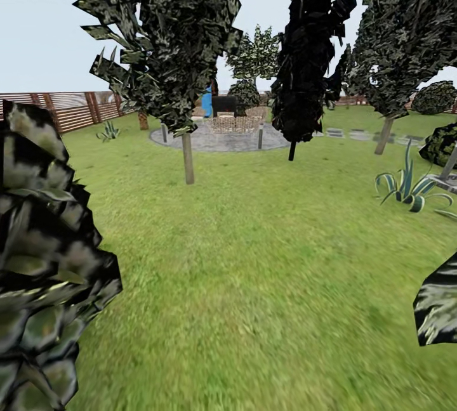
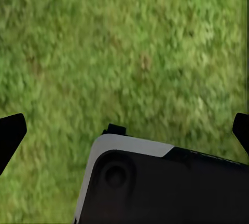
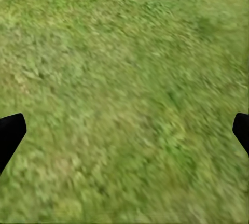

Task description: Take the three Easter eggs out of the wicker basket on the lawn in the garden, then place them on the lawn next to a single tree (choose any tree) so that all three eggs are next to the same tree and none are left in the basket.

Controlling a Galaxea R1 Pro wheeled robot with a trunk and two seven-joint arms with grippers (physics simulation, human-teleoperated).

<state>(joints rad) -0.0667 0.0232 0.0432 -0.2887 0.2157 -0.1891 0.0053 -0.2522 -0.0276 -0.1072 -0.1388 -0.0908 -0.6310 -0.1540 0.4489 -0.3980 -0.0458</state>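
Both grippers spread over lawn (seemingly empty).

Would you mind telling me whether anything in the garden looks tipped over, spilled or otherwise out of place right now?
Nothing stands out. The lawn is plain grass, the trees stand upright, and the fence looks whole. Both wrist views show grass between wide-apart fingertips.

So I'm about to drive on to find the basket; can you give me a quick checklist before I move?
1. Lawn just ahead free of obstacles: ok.
2. Left gripper open, nothing held: ok.
3. Right gripper open, nothing held: ok.
4. Foliage close at the left side: not ok, steer away.
5. Where the basket stands: cannot tell.
6. A pale trunk ahead: not ok, steer around it.
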